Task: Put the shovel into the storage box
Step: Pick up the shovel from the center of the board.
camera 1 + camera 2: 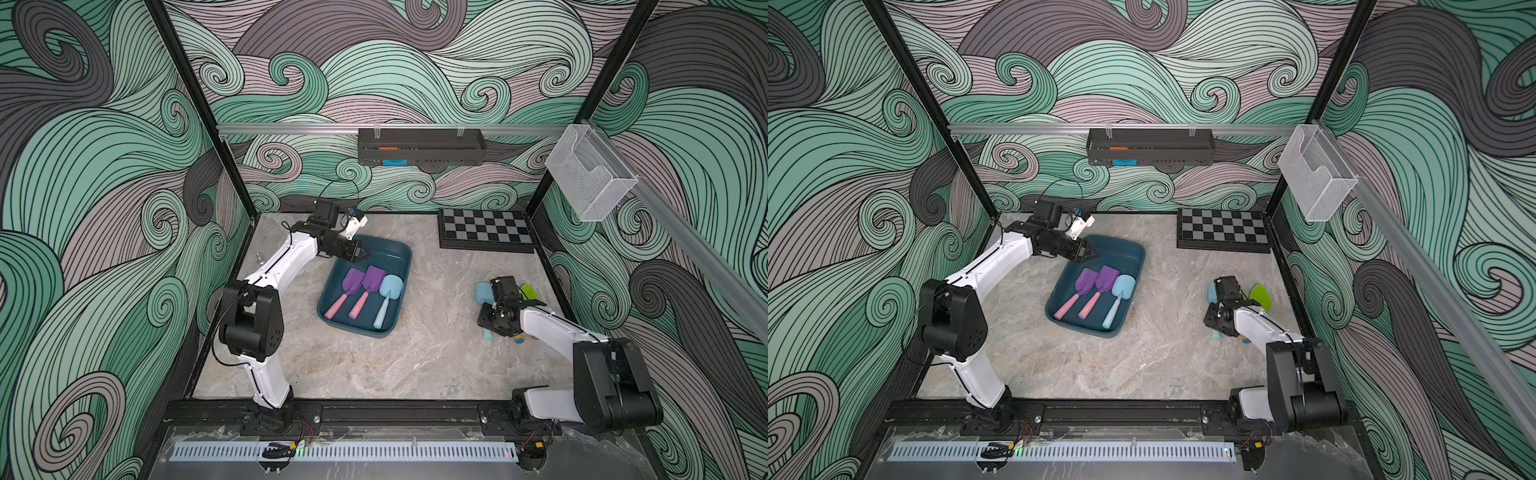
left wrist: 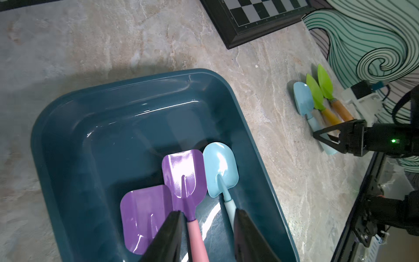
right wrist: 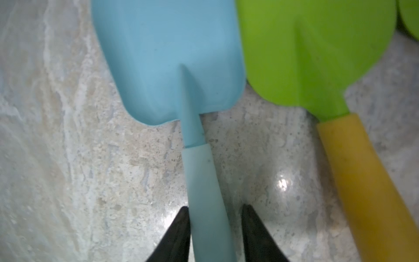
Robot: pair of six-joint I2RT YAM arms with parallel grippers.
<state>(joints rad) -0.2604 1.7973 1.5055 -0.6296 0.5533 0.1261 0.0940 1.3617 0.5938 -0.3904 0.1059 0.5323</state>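
- Item: lt-blue shovel (image 3: 167,56). Lies flat on table (image 1: 415,353), right of centre in both top views, just beside green shovel (image 3: 317,52).
- Axis: in R wrist view the handle runs from bottom centre up to the blade at top, in line w/ my R end effector (image 3: 214,207).
- R end effector: narrow opening, straddling the handle. One finger (image 3: 176,231) touches it, gap at the other side. Not clamped yet, by my read.
- Storage box (image 1: 401,253): centre of top views, left of the shovel, well apart. R arm is the nearer to the shovel.
- L end effector (image 1: 362,252): part open, empty, over the box's upper-left corner.
- Next, prob.: finish the squeeze, lift, carry left.
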